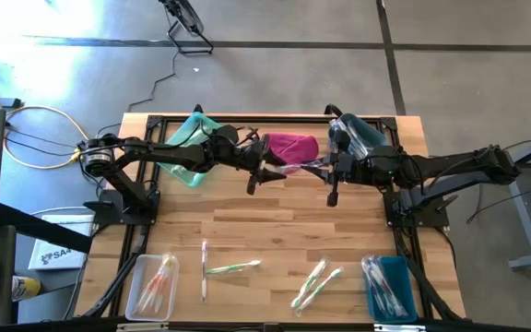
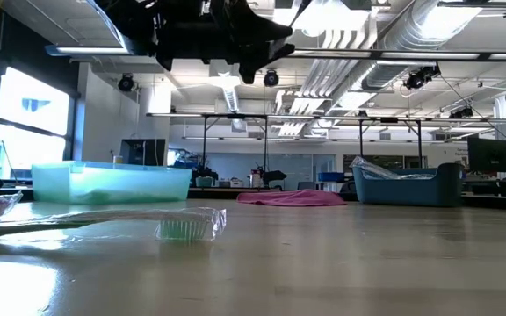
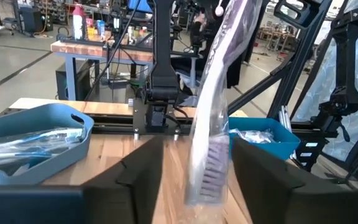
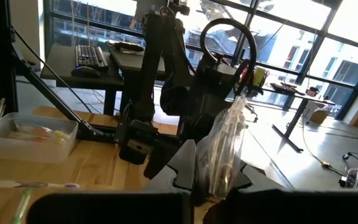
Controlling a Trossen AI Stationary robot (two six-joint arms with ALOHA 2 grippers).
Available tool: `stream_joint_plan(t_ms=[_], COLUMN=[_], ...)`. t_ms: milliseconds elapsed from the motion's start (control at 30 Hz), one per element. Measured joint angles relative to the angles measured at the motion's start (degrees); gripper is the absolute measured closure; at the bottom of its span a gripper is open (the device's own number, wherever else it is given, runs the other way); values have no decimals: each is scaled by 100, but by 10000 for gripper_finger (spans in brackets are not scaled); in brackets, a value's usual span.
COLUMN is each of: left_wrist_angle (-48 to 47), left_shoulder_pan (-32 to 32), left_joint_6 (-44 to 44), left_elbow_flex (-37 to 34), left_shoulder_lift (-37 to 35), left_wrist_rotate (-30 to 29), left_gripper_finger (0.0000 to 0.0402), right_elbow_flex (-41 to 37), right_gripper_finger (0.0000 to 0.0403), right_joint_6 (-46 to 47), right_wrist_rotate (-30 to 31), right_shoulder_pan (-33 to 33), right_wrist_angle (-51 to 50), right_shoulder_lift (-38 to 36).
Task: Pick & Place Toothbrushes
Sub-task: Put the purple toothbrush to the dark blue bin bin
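A toothbrush (image 1: pixel 295 169) in a clear wrapper hangs in the air between my two grippers, above the table's far middle. My right gripper (image 4: pixel 219 183) is shut on one end of it. Its brush end (image 3: pixel 211 165) stands between the spread fingers of my open left gripper (image 3: pixel 197 186), touching neither as far as I can see. Both grippers point level at each other, the left gripper (image 1: pixel 264 171) and the right gripper (image 1: pixel 328 171). More wrapped toothbrushes (image 1: pixel 231 268) lie flat on the table near its front edge. My right gripper pinches the wrapped toothbrush's end (image 4: pixel 224 155) between its two fingers. The fingers come level from the table's right side. The toothbrush is lifted clear of the table and reaches out toward the left gripper, its crinkled wrapper sticking up past the fingers.
A magenta cloth (image 1: pixel 291 146) lies just behind the grippers. A teal bin (image 1: pixel 190 148) stands far left, a blue bin (image 1: pixel 358 134) far right. At the front are a clear tray (image 1: pixel 150 286) and a blue tray (image 1: pixel 391 286), both holding toothbrushes.
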Motion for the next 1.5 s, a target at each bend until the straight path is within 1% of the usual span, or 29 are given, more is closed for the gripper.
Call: stream_joint_plan(t_ms=[167, 367, 733, 800, 900, 1000, 1133, 1233, 1367, 1500], left_wrist_angle=[0, 2, 2, -13, -94, -128, -229, -462, -414, -326], left_shoulder_pan=[-1, -2, -2, -2, -2, 0, 4, 2, 95, 367], left_joint_6=[1, 1, 1, -25, 18, 327, 486, 636, 720, 730], left_elbow_flex=[0, 0, 0, 0, -4, -4, -7, -22, -293, -804], left_shoulder_lift=[0, 0, 0, 0, 4, 4, 4, 4, -209, -705], left_wrist_rotate=[2, 8, 20, 22, 31, 27, 247, 303, 316, 315], left_gripper_finger=[182, 159, 155, 155, 155, 155, 155, 155, 155, 155], right_elbow_flex=[0, 0, 0, 0, 0, 0, 0, -2, -2, -2], right_gripper_finger=[389, 389, 389, 389, 390, 390, 390, 390, 390, 390], right_joint_6=[31, 40, 54, 170, 323, 512, 798, 1061, 1466, 1894], right_wrist_rotate=[2, 4, 9, 76, 376, 606, 628, 629, 629, 640], right_shoulder_pan=[0, 0, 0, 0, 0, 0, 0, 0, 0, 29], right_wrist_angle=[-17, -26, -47, -70, -273, -525, -738, -959, -1390, -1727], right_shoulder_lift=[0, 0, 0, 0, 0, 0, 0, -107, -368, -628])
